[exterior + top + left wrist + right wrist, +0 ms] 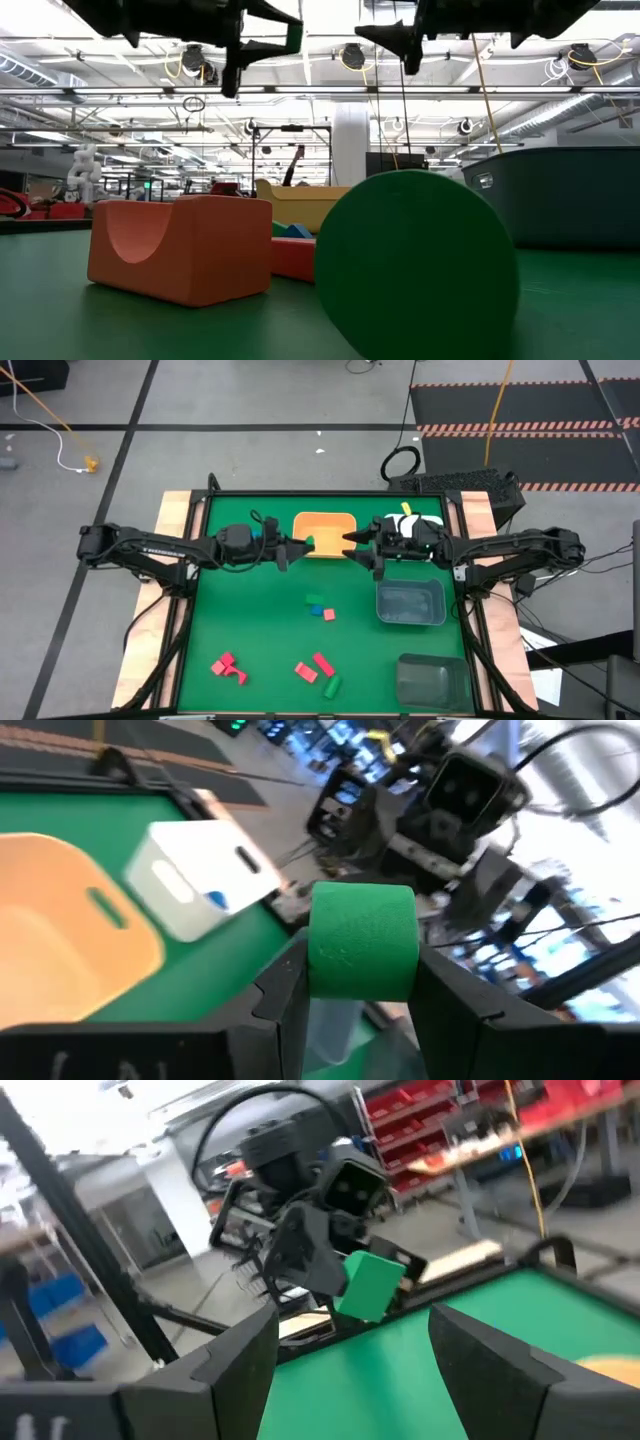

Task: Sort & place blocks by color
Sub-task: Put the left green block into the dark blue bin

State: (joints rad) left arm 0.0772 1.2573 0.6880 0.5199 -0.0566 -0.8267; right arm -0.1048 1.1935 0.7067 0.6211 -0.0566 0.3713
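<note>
The left gripper (pixel 303 547) clamps 1 green block (pixel 362 940) at the orange bin's (pixel 325 525) left rim for sorting; the right gripper (pixel 352 546) waits opposite, spread wide, empty

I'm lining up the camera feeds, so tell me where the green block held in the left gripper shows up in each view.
High view: green block at the left gripper tip, at the orange bin's left edge.
Low view: dark green sliver by the gripper at the top, left of centre.
Left wrist view: centre, clamped between the fingers.
Right wrist view: centre, held by the far arm.
Shared landmark: the orange bin.
</note>
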